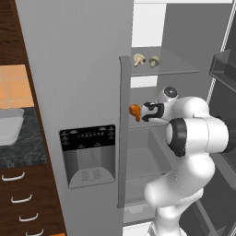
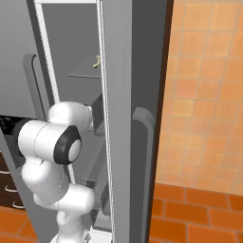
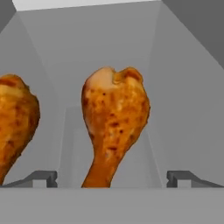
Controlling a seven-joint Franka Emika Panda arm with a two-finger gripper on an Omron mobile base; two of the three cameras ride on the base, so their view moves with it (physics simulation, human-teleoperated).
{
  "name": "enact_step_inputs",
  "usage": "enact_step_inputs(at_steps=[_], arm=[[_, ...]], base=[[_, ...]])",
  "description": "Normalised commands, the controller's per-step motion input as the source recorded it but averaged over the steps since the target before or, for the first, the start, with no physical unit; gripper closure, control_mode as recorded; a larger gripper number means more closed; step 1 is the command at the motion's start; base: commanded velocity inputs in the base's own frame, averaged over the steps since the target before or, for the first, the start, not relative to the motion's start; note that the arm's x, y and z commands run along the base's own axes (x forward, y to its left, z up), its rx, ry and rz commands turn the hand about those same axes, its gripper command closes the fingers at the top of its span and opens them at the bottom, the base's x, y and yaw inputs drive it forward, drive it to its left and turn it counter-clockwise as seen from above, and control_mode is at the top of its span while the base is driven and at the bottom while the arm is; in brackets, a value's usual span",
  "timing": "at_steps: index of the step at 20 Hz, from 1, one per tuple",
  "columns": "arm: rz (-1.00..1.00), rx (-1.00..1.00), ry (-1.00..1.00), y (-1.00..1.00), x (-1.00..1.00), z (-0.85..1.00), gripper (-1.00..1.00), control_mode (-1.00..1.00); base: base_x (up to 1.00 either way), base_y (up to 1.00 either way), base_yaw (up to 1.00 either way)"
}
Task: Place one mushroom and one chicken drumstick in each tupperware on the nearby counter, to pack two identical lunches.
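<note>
Inside the open grey refrigerator [image 1: 83, 69], the wide-open, empty gripper [image 3: 112, 178] flanks a browned chicken drumstick [image 3: 114, 120] on a grey shelf [image 3: 72, 144]. Two pale mushrooms [image 1: 139, 59] sit one shelf up. The dark speckled stone counter [image 1: 20, 143] lies left, before orange wall tiles [image 2: 204, 85].

Golden-orange chicken drumstick [image 3: 114, 122] mottled with dark brown specks, second drumstick [image 3: 15, 118] alike, pale beige mushrooms [image 1: 146, 60], plain grey fridge shelf [image 1: 177, 68], dark speckled bench [image 1: 20, 143], orange tiled wall [image 2: 204, 90]
</note>
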Motion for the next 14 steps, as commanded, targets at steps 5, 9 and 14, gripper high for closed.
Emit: enact_step_inputs(at_steps=[5,9,14], arm=[[0.01,0.0,0.04,-0.16,0.36,-0.22,-1.0,-1.0],[0.01,0.0,0.04,-0.06,0.38,-0.28,-1.0,-1.0],[0.0,0.0,0.06,0.0,0.24,-0.4,1.0,-1.0]], base=[[0.0,0.0,0.0],[0.0,0.0,0.0],[0.0,0.0,0.0]])
